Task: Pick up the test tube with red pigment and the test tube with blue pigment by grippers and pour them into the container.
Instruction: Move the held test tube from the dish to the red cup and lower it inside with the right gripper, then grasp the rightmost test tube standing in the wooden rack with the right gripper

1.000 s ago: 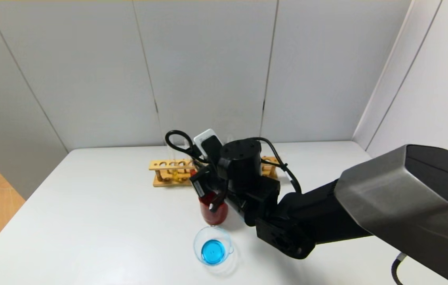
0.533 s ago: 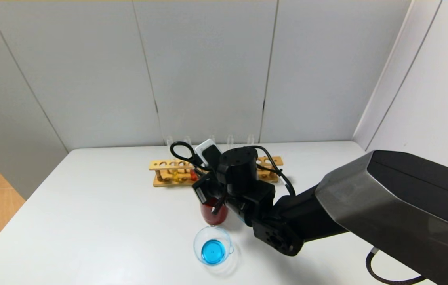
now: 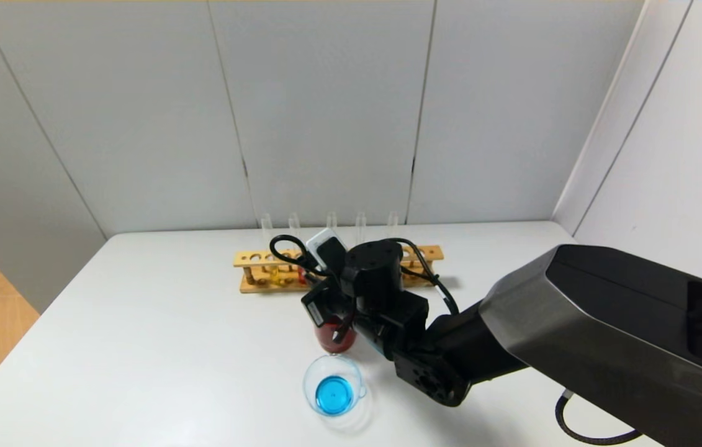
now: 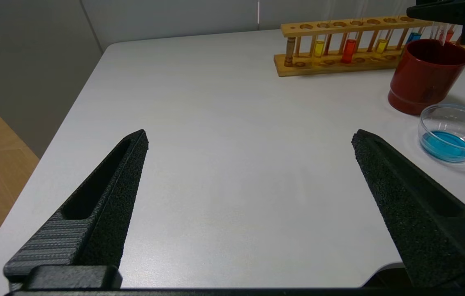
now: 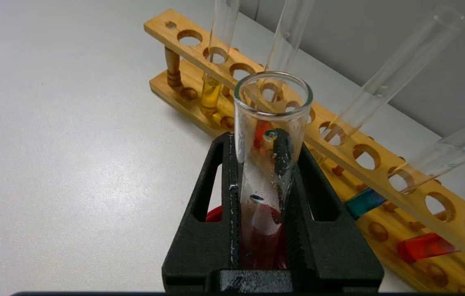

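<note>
The right gripper [image 3: 331, 310] and its wrist hide most of the red cup [image 3: 335, 338] under it in the head view, and the middle of the rack [image 3: 264, 273] behind it. The tube [image 5: 267, 164] clamped between its fingers runs down out of sight between the pads; whether any liquid is left in it cannot be told. The rack's far end is cut off by the right wrist view's edge. In the left wrist view, the right gripper is cropped at the corner.
</note>
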Motion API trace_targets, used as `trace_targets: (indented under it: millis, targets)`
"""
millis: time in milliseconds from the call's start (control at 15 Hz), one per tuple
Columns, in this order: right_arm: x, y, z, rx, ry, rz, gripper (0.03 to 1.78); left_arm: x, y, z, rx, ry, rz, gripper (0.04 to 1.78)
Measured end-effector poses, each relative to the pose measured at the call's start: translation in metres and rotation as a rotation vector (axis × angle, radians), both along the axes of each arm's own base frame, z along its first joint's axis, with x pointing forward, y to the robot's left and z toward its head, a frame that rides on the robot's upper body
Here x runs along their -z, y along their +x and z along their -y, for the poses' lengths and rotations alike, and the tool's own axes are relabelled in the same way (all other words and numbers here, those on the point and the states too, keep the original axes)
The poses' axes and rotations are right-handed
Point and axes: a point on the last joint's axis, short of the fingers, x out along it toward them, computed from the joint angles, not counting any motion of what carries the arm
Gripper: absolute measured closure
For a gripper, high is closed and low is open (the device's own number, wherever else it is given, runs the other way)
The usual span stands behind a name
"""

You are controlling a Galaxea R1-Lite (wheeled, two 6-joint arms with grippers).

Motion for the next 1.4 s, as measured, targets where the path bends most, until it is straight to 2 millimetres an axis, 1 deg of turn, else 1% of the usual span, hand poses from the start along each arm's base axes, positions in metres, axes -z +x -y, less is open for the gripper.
trace_targets:
  millis: [267,400,533,733,867,933,1067,1200,1400]
  targets:
    - [0.004,0.001,0.000,0.002,-0.017,0.003,1.39,0.000,0.000,0.000,0.000,0.000,0.000,0.07]
    - [0.002,0.001,-0.001,0.002,0.002,0.024,1.28,0.000,0.000,0.000,0.000,0.000,0.000,0.07]
    - [-0.002,0.002,-0.001,0.001,0.033,0.055,1.04,0.000,0.000,0.000,0.000,0.000,0.000,0.07]
    - [-0.002,0.002,-0.001,0.001,0.034,0.059,0.53,0.000,0.000,0.000,0.000,0.000,0.000,0.07]
    - [-0.004,0.002,-0.001,0.007,0.039,0.064,0.28,0.000,0.000,0.000,0.000,0.000,0.000,0.07]
    - [-0.008,0.002,0.000,0.011,0.049,0.073,0.19,0.000,0.000,0.000,0.000,0.000,0.000,0.07]
    - [-0.025,0.003,0.004,0.023,0.102,0.123,0.07,0.000,0.000,0.000,0.000,0.000,0.000,0.07]
    - [-0.046,0.003,0.009,0.031,0.126,0.168,0.06,0.000,0.000,0.000,0.000,0.000,0.000,0.07]
    - [-0.086,-0.002,0.024,0.059,0.174,0.228,0.06,0.000,0.000,0.000,0.000,0.000,0.000,0.07]
